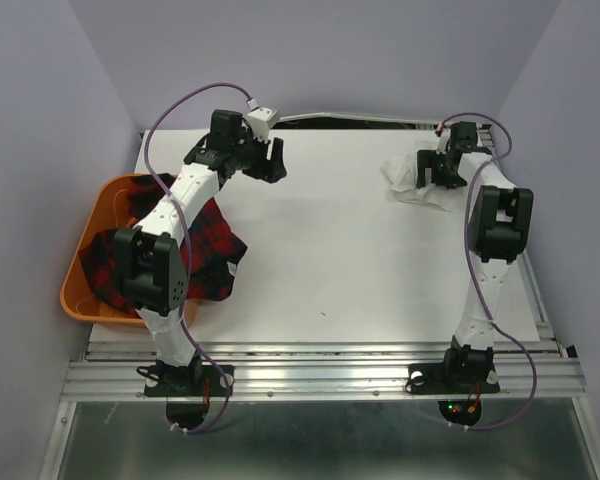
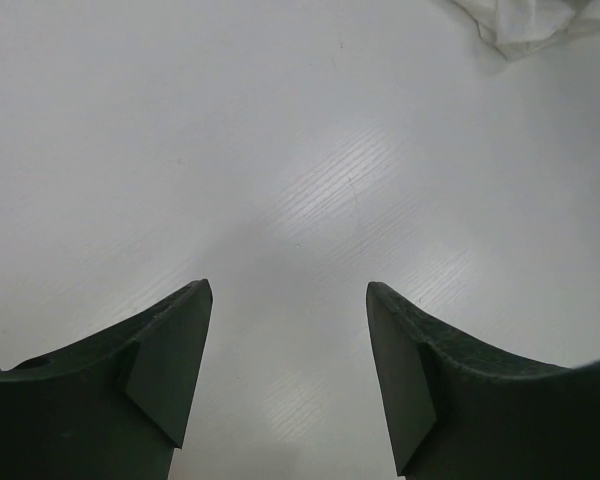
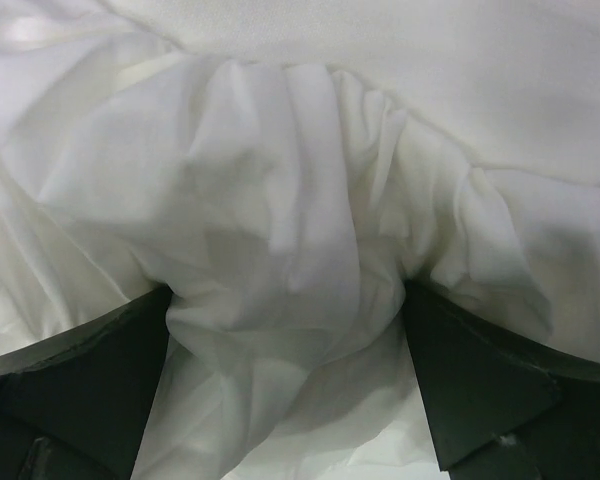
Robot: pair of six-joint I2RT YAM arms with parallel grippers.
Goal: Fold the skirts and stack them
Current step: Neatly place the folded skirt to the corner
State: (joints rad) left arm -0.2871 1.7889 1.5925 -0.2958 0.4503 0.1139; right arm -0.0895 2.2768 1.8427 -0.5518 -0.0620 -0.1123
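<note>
Straddling a bunched fold of the white skirt (image 3: pixel 280 180) near the table's (image 1: pixel 330 260) far right edge, right gripper (image 3: pixel 285 290) jaws apart, cloth against both fingers. Left gripper (image 2: pixel 288 290) jaws wide over bare tabletop. Plaid skirt (image 1: pixel 220 245) spills from orange basket (image 1: pixel 100 200) at left edge, partly hidden by left arm (image 1: pixel 175 210). Bare tabletop between the grippers.

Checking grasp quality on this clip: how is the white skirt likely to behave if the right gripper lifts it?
Probably floppy: the white skirt bunches in soft folds between the fingers of the right gripper, so it should drape and hang. Likely light, since the fabric looks thin. It may slip if only a few layers are pinched.
</note>
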